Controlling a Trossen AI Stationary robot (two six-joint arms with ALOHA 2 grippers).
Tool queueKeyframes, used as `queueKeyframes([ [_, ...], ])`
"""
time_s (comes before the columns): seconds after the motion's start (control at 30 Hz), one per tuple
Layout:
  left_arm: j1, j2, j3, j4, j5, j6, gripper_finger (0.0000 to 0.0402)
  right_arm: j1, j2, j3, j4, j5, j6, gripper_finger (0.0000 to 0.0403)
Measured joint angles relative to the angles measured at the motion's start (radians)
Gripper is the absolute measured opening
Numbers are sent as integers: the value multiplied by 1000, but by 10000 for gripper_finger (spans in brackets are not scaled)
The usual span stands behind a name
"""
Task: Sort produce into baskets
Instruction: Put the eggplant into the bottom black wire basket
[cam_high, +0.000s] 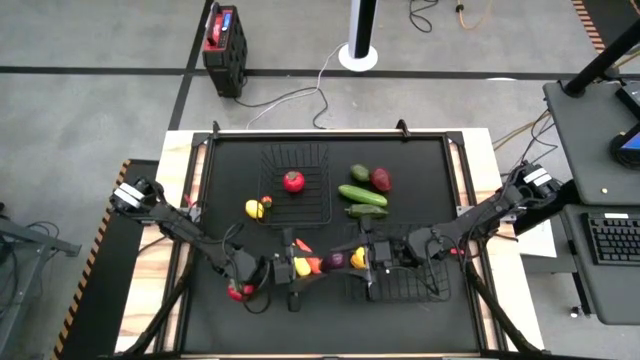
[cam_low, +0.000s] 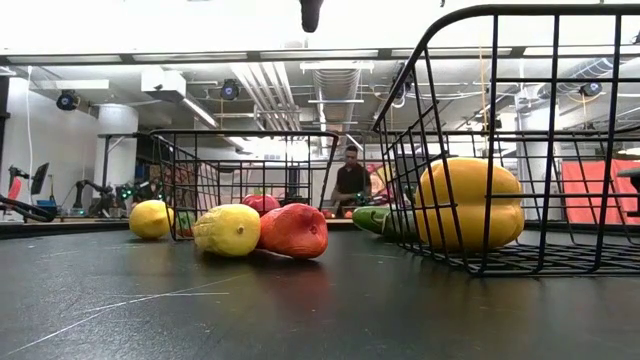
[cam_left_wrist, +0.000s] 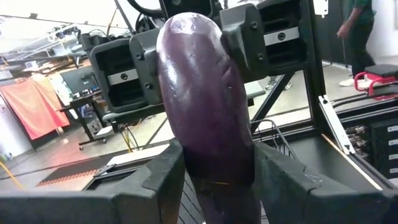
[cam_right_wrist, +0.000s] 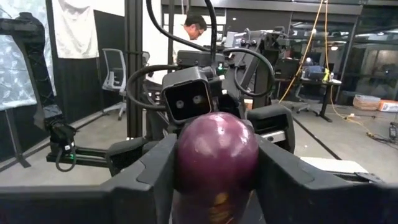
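- High view: the left gripper (cam_high: 290, 268) and right gripper (cam_high: 360, 258) meet near the mat's (cam_high: 220, 180) middle, both clamped on a dark purple eggplant (cam_high: 335, 261), which is largely hidden between them. The far basket (cam_high: 310, 205) holds a red tomato (cam_high: 293, 181); two green cucumbers (cam_high: 362, 195) lie beside it. The near basket (cam_high: 425, 285) sits partly under the right arm.
- Low view: neither gripper shows. A yellow pepper (cam_low: 468, 203) rests in the near basket (cam_low: 520, 130), cut off at the right edge; a yellow lemon (cam_low: 228, 230) touches a red piece (cam_low: 294, 231) on the mat.
- Left wrist view: the fingers (cam_left_wrist: 163, 180) grasp the eggplant's (cam_left_wrist: 205, 112) lower end; the other gripper holds its far end.
- Right wrist view: the fingers (cam_right_wrist: 155, 171) squeeze the eggplant (cam_right_wrist: 216, 158), which blocks the table. A person (cam_right_wrist: 189, 31) stands behind.
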Motion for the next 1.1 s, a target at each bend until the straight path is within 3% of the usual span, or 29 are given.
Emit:
queueKeyframes([
  [0.23, -3, 0, 0, -4, -30, -60, 214, 0, -24, 14, -48, 1, 8, 167],
  [0.4, -33, -4, 0, -23, -101, -71, 261, 0, -81, 65, -243, 1, 67, 169],
  [0.57, -68, -25, 0, -38, -110, -119, 286, 0, -124, 176, -603, 1, 169, 169],
  [0.87, -132, -57, 3, -162, -256, -209, 288, 0, -119, 458, -1435, -5, 424, 169],
  [1.1, -168, -73, 22, -221, -294, -228, 288, 0, -118, 466, -1794, -62, 559, 169],
])
